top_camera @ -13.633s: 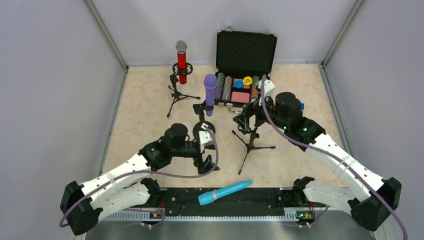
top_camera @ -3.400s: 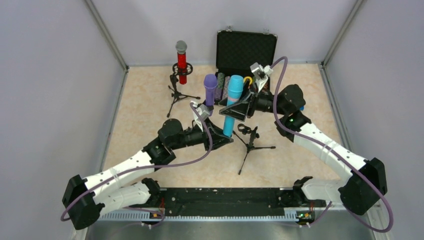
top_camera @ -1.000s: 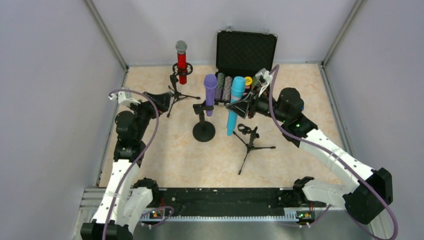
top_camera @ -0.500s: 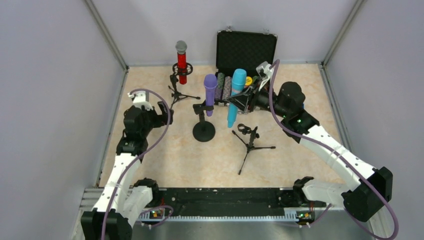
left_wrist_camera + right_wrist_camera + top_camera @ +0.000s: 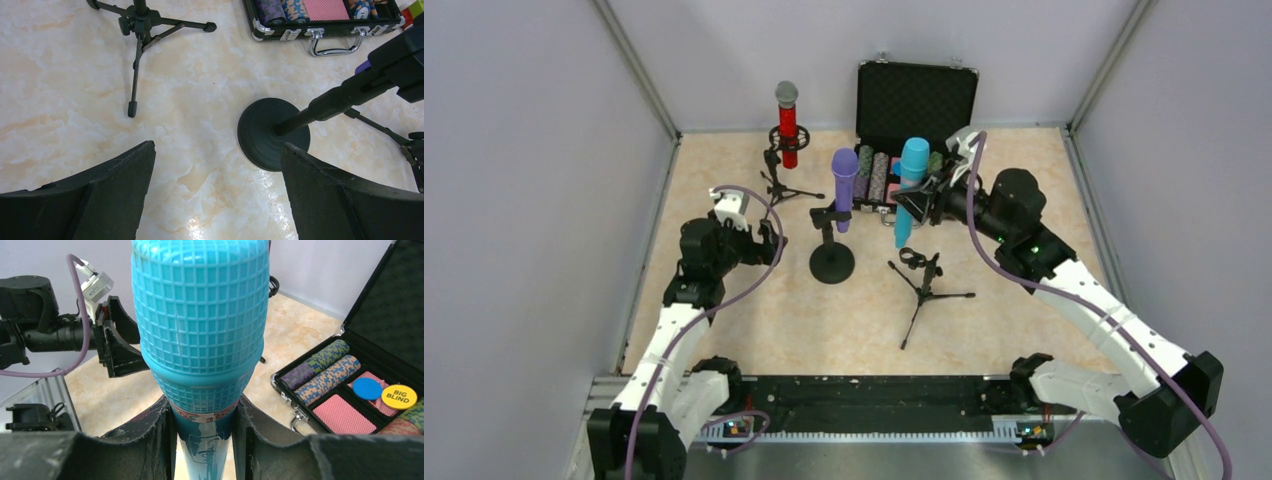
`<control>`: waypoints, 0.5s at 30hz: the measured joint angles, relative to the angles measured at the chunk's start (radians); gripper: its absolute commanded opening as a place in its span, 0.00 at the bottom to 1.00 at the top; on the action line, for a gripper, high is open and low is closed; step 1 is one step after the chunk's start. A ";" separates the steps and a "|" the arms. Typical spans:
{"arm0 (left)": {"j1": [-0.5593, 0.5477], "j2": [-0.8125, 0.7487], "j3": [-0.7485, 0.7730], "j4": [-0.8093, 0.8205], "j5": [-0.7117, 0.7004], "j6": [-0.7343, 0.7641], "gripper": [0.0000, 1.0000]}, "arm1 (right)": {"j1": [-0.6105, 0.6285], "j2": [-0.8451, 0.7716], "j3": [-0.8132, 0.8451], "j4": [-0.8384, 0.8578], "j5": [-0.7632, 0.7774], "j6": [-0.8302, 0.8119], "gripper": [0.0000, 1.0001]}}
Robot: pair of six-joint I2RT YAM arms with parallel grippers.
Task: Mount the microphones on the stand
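The turquoise microphone [image 5: 913,162] is up off the surface [image 5: 724,190], upright with its mesh head on top, hanging above and just behind the empty tripod stand [image 5: 921,285]. The right gripper [image 5: 921,203] is clamped on its handle just below the head, one finger on either side. The tripod's clip has nothing in it.

To the left, the purple microphone [image 5: 844,185] sits head-up in the clip of the round-base stand [image 5: 832,262]. Farther back, the red microphone [image 5: 787,125] stands upright in the ring mount of another tripod [image 5: 776,190].

The left gripper [image 5: 216,150] hangs over bare surface to the left of the round base, its fingers [image 5: 145,152] spread wide with nothing between them.

Behind the stands an open case [image 5: 916,95] shows rows of poker chips.
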 measured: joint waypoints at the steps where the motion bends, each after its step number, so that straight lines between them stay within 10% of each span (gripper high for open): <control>1: -0.003 0.000 0.000 0.000 0.005 0.003 0.99 | 0.000 -0.003 -0.002 -0.003 0.006 -0.008 0.00; 15: -0.015 0.022 0.000 0.004 0.032 0.027 0.99 | 0.000 -0.014 -0.048 -0.030 0.029 -0.066 0.00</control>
